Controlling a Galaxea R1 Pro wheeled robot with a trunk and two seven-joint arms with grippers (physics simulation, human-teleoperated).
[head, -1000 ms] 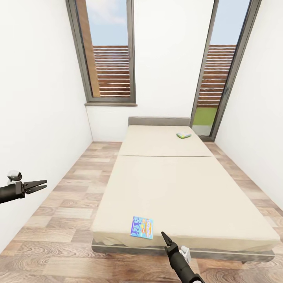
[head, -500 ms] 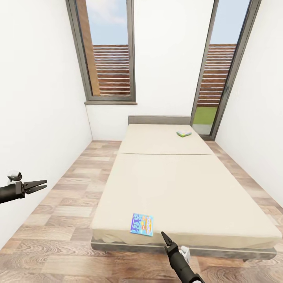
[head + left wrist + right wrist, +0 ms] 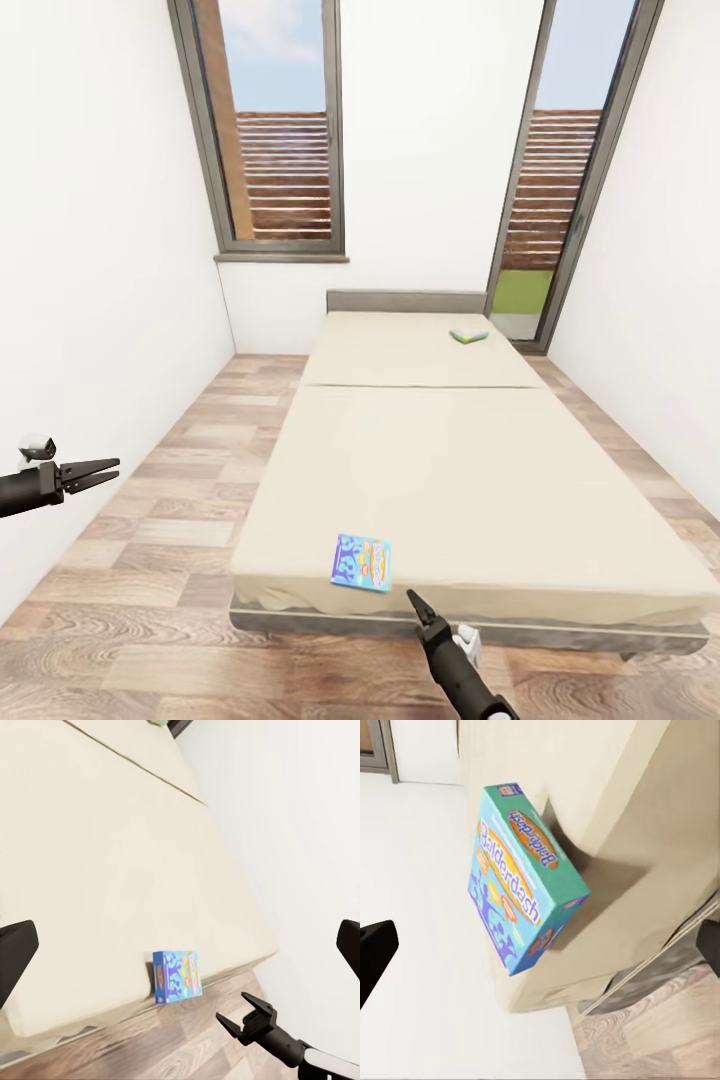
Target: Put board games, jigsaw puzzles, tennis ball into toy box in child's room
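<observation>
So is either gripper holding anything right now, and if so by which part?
Nothing is held. The left gripper and right gripper are both open and empty; the blue board game lies untouched on the bed.

The bed has a plain beige mattress on a dark grey frame, with a low grey headboard. At its foot edge lies a blue game box with teal sides, printed with purple "Balderdash" lettering, an orange oval and purple figures. Near the headboard lies a green and white game box. The floor is brown wood plank with visible grain. The walls are white. The window frames are dark grey, before reddish-brown slats.
</observation>
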